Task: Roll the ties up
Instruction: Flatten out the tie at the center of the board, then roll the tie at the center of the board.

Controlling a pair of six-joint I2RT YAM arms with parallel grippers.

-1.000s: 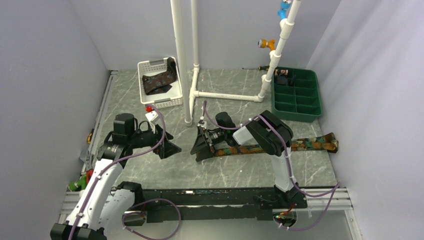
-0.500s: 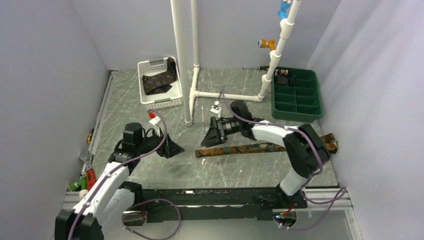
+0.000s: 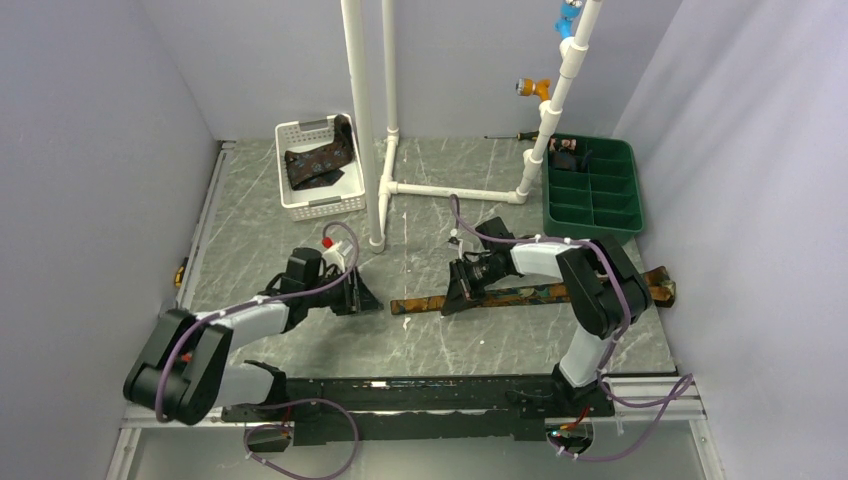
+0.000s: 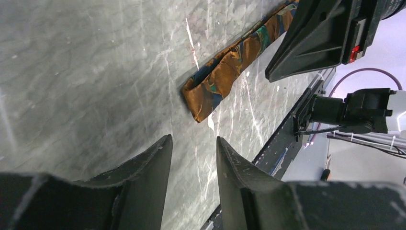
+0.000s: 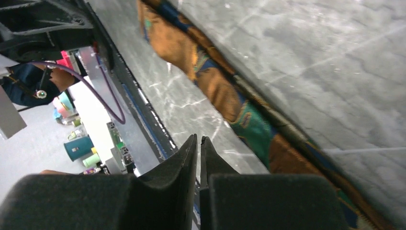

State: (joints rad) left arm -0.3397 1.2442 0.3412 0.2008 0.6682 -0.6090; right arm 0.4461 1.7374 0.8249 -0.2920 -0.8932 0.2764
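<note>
Lying flat on grey table (image 3: 300, 215), mottled orange-and-teal tie (image 4: 216, 78), left hand (image 4: 194, 142) slightly parted, right hand (image 5: 198, 140) clenched.

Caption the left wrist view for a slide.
Left gripper, open and empty, low over the table, pointing toward the end of the orange-and-teal tie.

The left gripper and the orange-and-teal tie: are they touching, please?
Apart. The left wrist view shows bare table between the left gripper and the folded end of the orange-and-teal tie.
</note>
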